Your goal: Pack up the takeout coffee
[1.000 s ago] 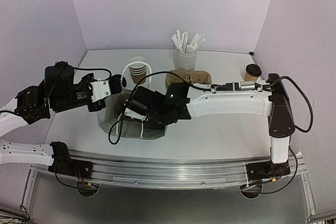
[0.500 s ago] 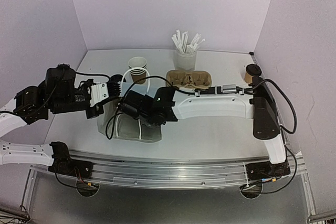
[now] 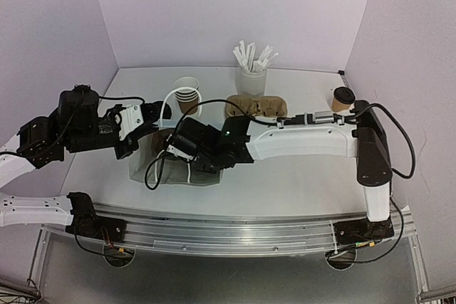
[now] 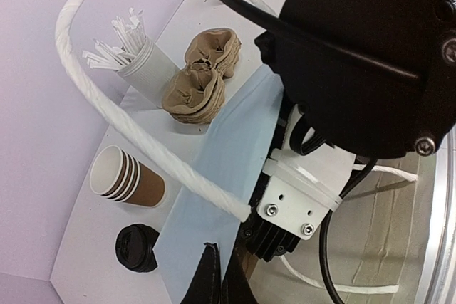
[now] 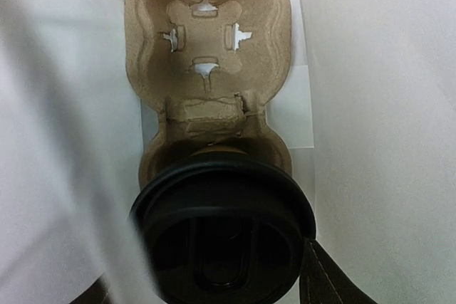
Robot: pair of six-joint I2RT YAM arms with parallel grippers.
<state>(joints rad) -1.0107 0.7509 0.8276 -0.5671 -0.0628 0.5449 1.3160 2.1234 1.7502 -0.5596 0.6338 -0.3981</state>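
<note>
Pinching a lidded cup (image 5: 222,240) in my right pincer (image 5: 217,282), deep inside the bag (image 5: 377,105). Cup sits in the near slot of the carrier (image 5: 206,26); empty slot at 12 o'clock. Left pincer (image 4: 217,286) clamps the bag rim, likely keeping the mouth open. Second lidded cup (image 3: 343,97) at 2 o'clock on the table (image 3: 299,176).

The lid (image 5: 224,236) is smooth, faintly glossy black plastic. The carrier (image 5: 210,69) is rough pulp, the bag (image 5: 377,105) matt paper.
</note>
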